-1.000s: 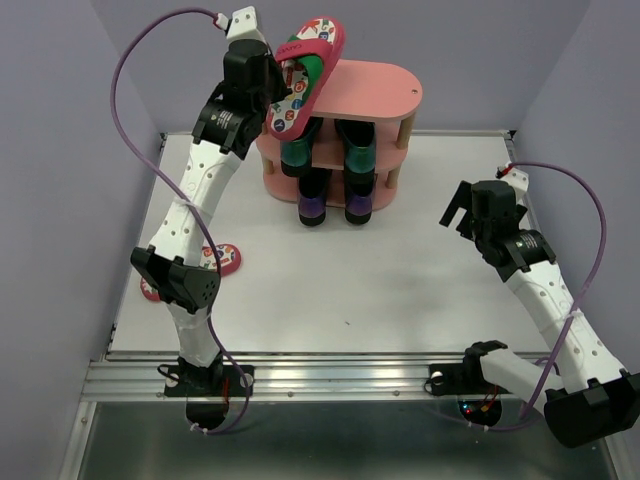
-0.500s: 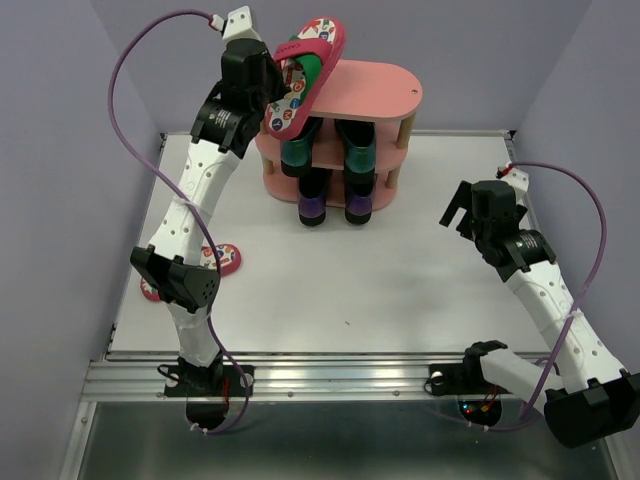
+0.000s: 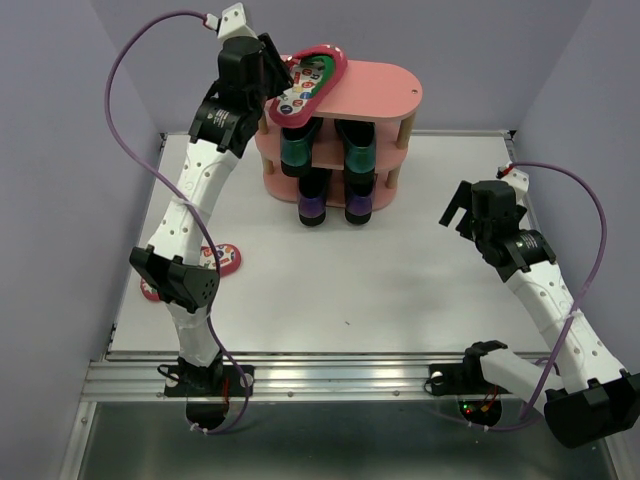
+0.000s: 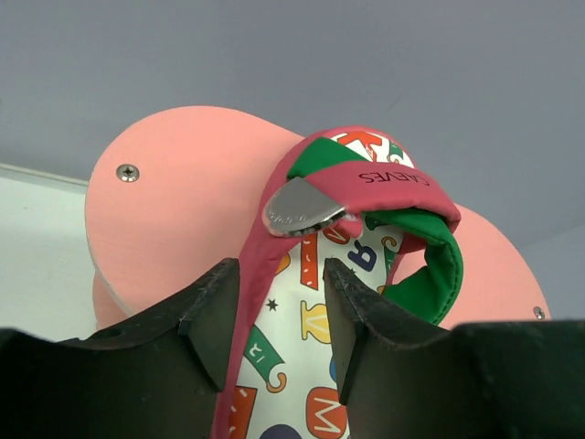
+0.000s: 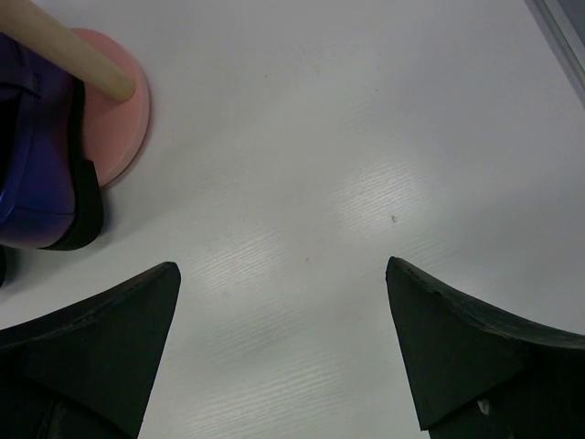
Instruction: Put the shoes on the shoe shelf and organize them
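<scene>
One red flip-flop [image 3: 305, 85] [image 4: 361, 261] lies on the left end of the top pink board of the shoe shelf [image 3: 375, 90] [image 4: 183, 201], dotted insole up and green-lined strap toward the back wall. Part of it juts over the board's front-left rim. The shelf stands at the far edge of the tabletop [image 3: 400, 280], a little left of the middle.

On the middle tier two dark-green loafers [image 3: 298, 148] sit side by side with their heels toward the front. On the bottom tier are two purple loafers [image 3: 312, 205] [image 5: 37, 155], heels reaching past the board's front rim.

The other red flip-flop [image 3: 225, 258] lies flat near the left edge of the tabletop, well apart from the shelf and half hidden behind the left arm.

The left gripper [image 3: 278, 72] [image 4: 279, 270] is up at the top board's left end, at the near end of the first flip-flop. Its fingers are parted, with the insole showing in the gap. From the wrist view it looks as if neither pad presses the sole, though a light touch on the red rim cannot be ruled out.

The right gripper [image 3: 455, 212] [image 5: 281, 265] hangs over the right side of the tabletop, just beside the shelf's pink base [image 5: 119, 119]. Its fingers are spread wide with nothing between them but bare white surface.
</scene>
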### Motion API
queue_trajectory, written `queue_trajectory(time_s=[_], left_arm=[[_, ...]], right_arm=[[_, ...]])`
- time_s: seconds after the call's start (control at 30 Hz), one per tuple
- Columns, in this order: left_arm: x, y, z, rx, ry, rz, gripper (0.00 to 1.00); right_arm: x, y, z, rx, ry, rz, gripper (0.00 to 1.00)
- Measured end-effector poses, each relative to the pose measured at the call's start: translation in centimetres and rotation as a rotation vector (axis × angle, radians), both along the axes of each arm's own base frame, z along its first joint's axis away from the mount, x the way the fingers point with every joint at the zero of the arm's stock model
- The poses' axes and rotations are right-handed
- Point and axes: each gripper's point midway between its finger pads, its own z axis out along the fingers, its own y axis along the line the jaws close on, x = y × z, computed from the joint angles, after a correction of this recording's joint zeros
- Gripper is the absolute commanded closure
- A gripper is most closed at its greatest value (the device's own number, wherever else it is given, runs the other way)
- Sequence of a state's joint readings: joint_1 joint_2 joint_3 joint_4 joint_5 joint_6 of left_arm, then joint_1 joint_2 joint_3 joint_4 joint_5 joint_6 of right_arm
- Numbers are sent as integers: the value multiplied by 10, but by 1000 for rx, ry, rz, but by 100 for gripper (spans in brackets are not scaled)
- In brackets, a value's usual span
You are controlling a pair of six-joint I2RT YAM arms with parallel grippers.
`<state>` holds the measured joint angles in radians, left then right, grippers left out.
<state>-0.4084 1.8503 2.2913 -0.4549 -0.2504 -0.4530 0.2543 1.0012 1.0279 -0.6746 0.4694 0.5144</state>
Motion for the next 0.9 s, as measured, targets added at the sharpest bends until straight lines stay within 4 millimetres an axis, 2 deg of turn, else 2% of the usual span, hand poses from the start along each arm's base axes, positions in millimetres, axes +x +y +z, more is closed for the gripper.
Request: queue_trajectory(time_s=[0.23,0.37,0.47,0.53,0.6,0.7,0.73,0.8,0.83,0.9], left_arm=[[-4,3,9,-17,-19,2,44],[-16,8,19,-33,-35,3,41],[-36,16,32,-51,-60,4,39],[-55,26,44,-64,-85,11,39],[-74,37,54,-75,-113,30,39],[-107,62,59,-82,-138,86,40],[-117,71,58,-83,-142,112,40],[-132,88,43,-72,-118,169,42],[-137,97,30,-64,-96,211,42],[-140,112,-11,-27,-2,293,43]], right_arm=[[0,1,0,6,0,4,0],[0,1,0,6,0,4,0],[0,1,0,6,0,4,0],[0,1,0,6,0,3,0],[0,1,0,5,1,4,0],[0,1,0,5,0,4,0],[0,1,0,5,0,4,0],[0,1,0,5,0,4,0],[0,1,0,5,0,4,0],[1,1,-1,5,1,4,0]])
